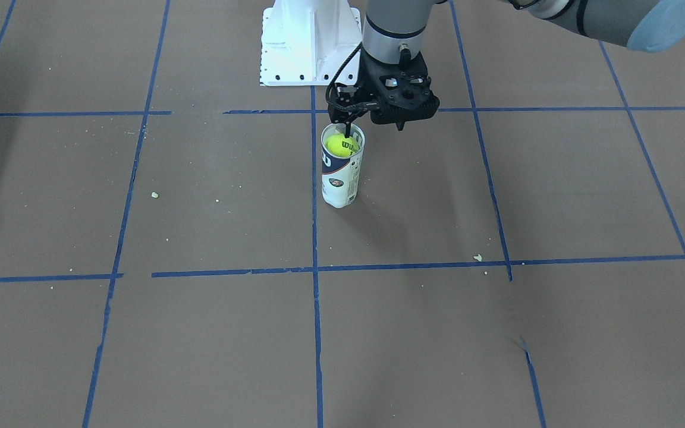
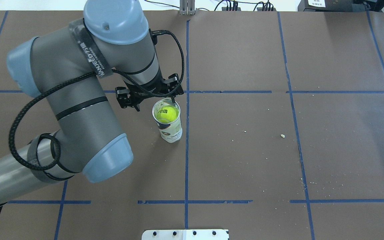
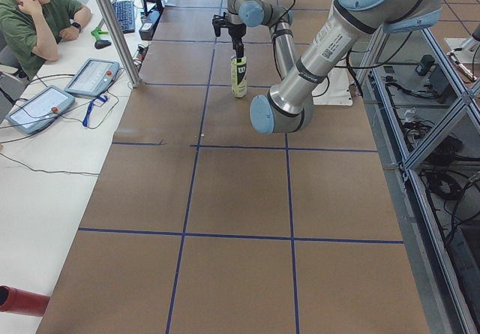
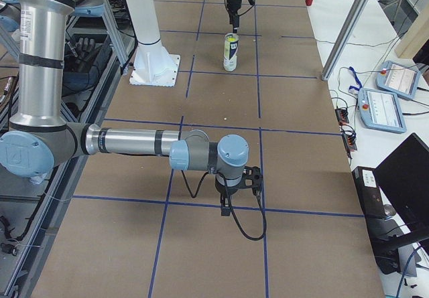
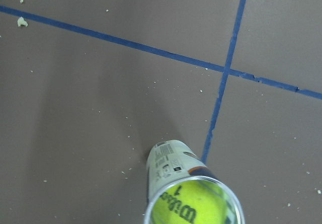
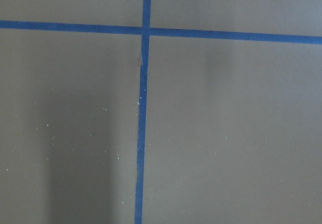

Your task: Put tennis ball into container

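Observation:
The clear tube container (image 1: 341,175) with its white and navy label stands upright near a tape crossing. The yellow-green tennis ball (image 1: 342,144) sits inside its open top, lettering up; the left wrist view looks down on the ball (image 5: 193,207) in the tube (image 5: 173,163). My left gripper (image 1: 375,126) hangs open just above and beside the rim, one finger (image 1: 349,127) over the tube's edge, holding nothing. From overhead the ball (image 2: 167,113) fills the tube's mouth. My right gripper (image 4: 228,207) hovers low over bare table far from the tube; it is open.
The white pedestal base (image 1: 310,44) stands behind the tube. Small crumbs (image 1: 477,257) dot the brown, blue-taped table. An operator (image 3: 37,15) sits by a side table with tablets (image 3: 90,76).

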Action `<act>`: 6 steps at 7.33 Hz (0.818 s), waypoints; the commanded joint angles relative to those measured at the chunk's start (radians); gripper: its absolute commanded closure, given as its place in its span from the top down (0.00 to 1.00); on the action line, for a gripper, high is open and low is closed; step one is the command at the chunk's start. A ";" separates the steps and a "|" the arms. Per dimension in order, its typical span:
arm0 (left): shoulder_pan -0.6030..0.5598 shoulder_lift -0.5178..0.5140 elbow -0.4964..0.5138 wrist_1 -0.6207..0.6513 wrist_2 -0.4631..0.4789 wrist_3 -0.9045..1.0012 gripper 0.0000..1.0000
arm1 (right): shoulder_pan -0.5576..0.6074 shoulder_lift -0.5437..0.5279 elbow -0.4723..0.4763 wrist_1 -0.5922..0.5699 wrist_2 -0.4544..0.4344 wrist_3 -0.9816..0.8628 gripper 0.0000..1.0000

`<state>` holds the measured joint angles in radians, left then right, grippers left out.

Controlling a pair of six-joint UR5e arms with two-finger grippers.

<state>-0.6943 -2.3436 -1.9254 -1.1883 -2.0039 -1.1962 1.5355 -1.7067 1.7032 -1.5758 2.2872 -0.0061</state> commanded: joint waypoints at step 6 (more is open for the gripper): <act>-0.603 0.510 0.097 -0.226 -0.238 1.062 1.00 | 0.000 -0.001 0.000 0.000 0.000 0.000 1.00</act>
<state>-1.1822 -1.9130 -1.8723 -1.3851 -2.1913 -0.3102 1.5355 -1.7068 1.7027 -1.5754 2.2872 -0.0061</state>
